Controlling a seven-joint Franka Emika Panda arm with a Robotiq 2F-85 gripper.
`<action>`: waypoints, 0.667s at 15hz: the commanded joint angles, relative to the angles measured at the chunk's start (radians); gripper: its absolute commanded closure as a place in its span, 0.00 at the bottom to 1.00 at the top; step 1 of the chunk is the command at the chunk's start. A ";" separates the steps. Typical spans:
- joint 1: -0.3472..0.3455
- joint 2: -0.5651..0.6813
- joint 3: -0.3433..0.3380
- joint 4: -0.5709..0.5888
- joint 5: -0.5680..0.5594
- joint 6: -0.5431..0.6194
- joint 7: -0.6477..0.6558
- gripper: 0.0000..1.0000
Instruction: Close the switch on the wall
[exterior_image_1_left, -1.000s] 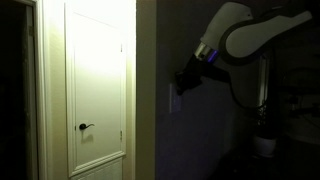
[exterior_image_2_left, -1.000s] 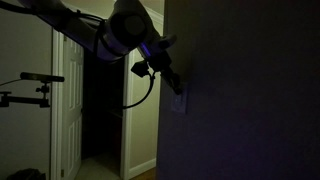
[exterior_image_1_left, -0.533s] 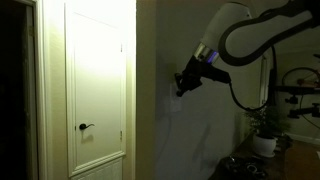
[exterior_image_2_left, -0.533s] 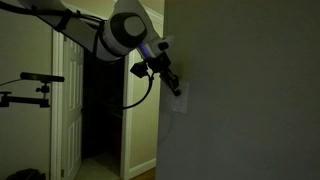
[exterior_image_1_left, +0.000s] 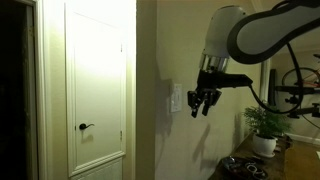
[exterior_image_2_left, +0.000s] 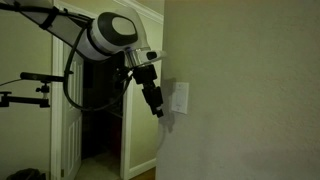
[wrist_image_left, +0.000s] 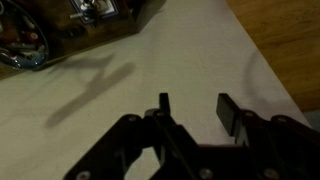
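Observation:
A white switch plate (exterior_image_1_left: 177, 98) sits on the beige wall; it also shows in an exterior view (exterior_image_2_left: 180, 97). My gripper (exterior_image_1_left: 201, 105) hangs pointing down, a short way out from the wall and beside the switch, not touching it. It also shows in an exterior view (exterior_image_2_left: 158, 108). In the wrist view the gripper (wrist_image_left: 193, 108) has its fingers apart with nothing between them, over a plain light surface. The switch itself is out of the wrist view.
A white door (exterior_image_1_left: 95, 90) with a dark handle (exterior_image_1_left: 85, 126) stands near the wall corner. A potted plant (exterior_image_1_left: 264, 125) and a cluttered dark table (exterior_image_1_left: 245, 165) lie beyond the arm. A dark open doorway (exterior_image_2_left: 100, 110) and a tripod arm (exterior_image_2_left: 35, 78) are behind.
My gripper has pulled away from the switch plate and swung to point downward. The room has become brighter; the wall and plant now show clearly.

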 joint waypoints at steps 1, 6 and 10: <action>0.019 -0.066 0.001 -0.083 0.050 -0.117 -0.062 0.15; 0.046 -0.074 0.006 -0.156 0.145 -0.225 -0.183 0.00; 0.057 -0.090 0.012 -0.196 0.165 -0.278 -0.222 0.00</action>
